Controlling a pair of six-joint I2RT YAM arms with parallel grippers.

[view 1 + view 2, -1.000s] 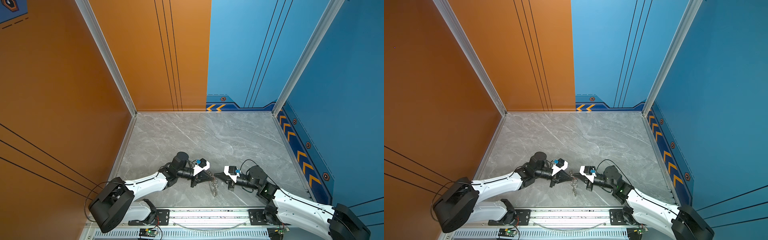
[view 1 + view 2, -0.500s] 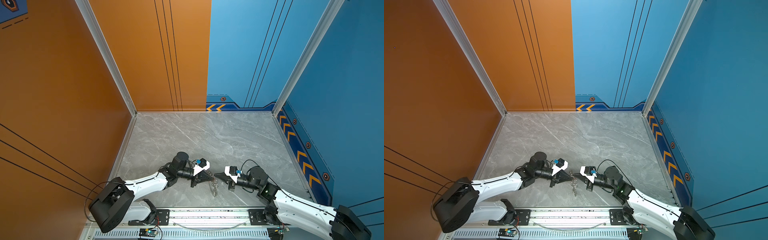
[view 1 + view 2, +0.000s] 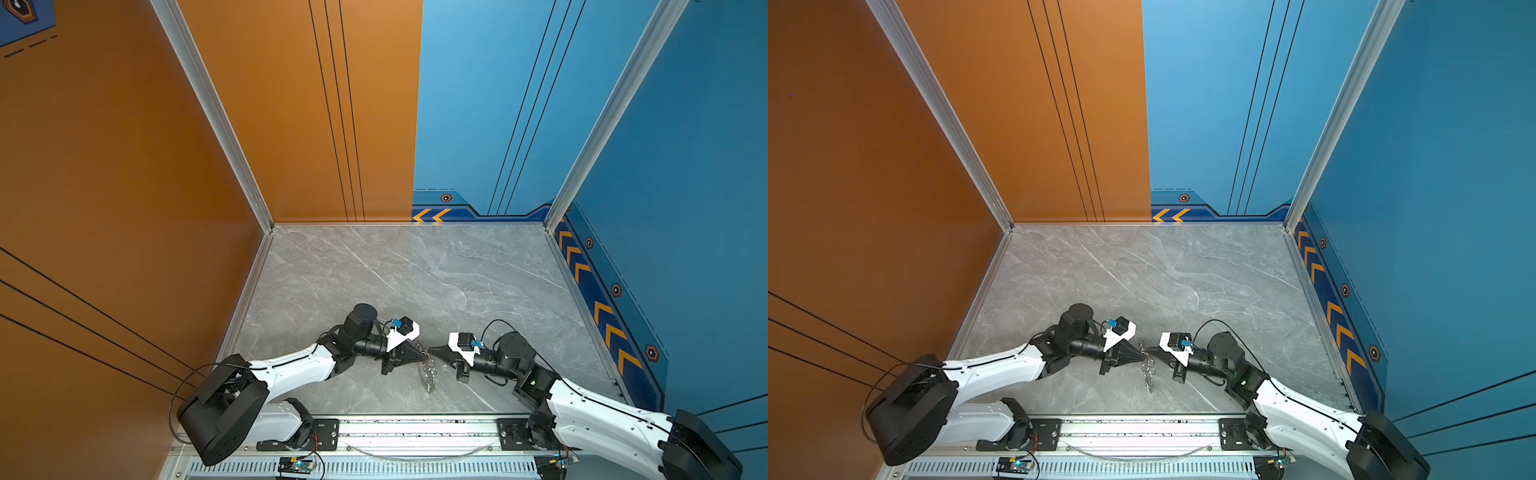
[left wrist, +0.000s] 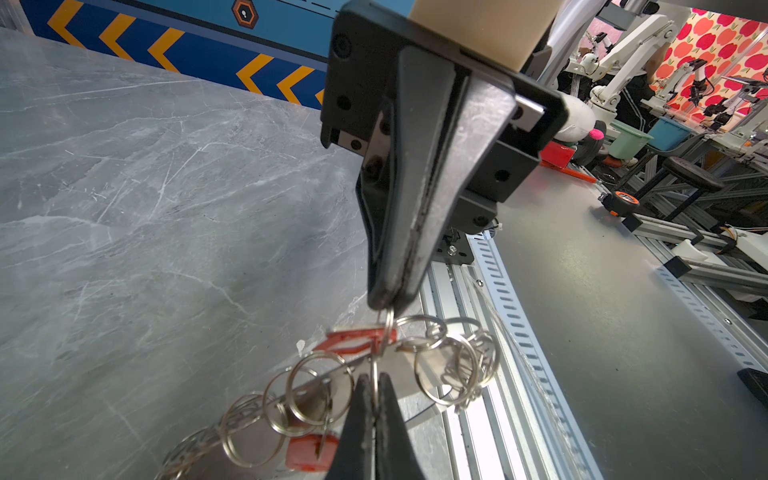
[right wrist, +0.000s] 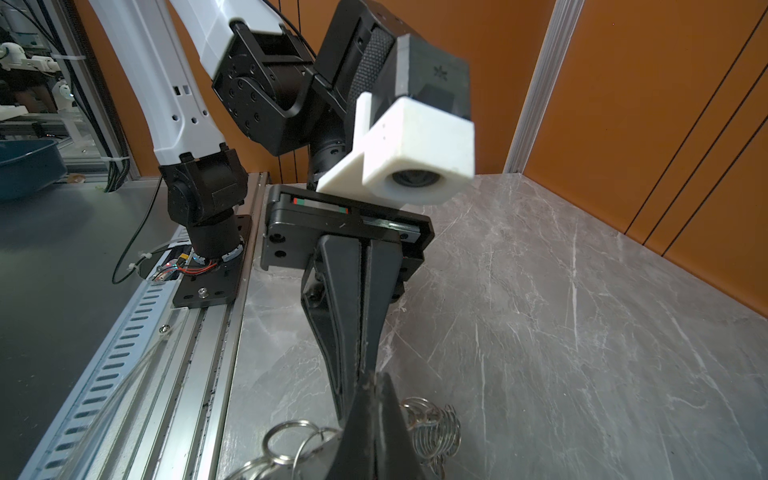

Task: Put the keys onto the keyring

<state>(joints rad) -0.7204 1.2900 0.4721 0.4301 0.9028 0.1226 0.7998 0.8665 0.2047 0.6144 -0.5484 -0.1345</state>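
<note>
Silver split rings make up the part of the keyring [image 4: 316,386] that I can read. They hang as a loose chain between my two tools, low over the grey marble table [image 4: 145,208] and near the front rail [image 4: 511,332]. My left gripper [image 4: 374,388] is closed down to a sliver on the thin wire of one ring. My right gripper [image 4: 386,301] comes in nose to nose with it and is clamped just as narrow on a neighbouring ring. I judge the opposed pinch is meant to keep that short stretch taut and off the table, so a ring can be worked without the whole chain swinging; the rest droops freely. In a top view the two tips almost meet, and the chain [image 3: 430,374] trails down from them toward the rail. Of the keys [image 4: 355,340] I see mostly the orange-red tags. One lies right against the ring my right gripper pinches, and the second tag [image 4: 309,453] sits lower, beside my left fingers [image 4: 361,419]. I cannot tell whether either key is already threaded onto a ring or only lies against it. The metal blades are lost among the overlapping rings, and the tan band is hard to separate from them. From the right wrist my own closed jaws cover the pinch, leaving only rings [image 5: 291,440] to either side. In both top views the tags are too small to find.
</note>
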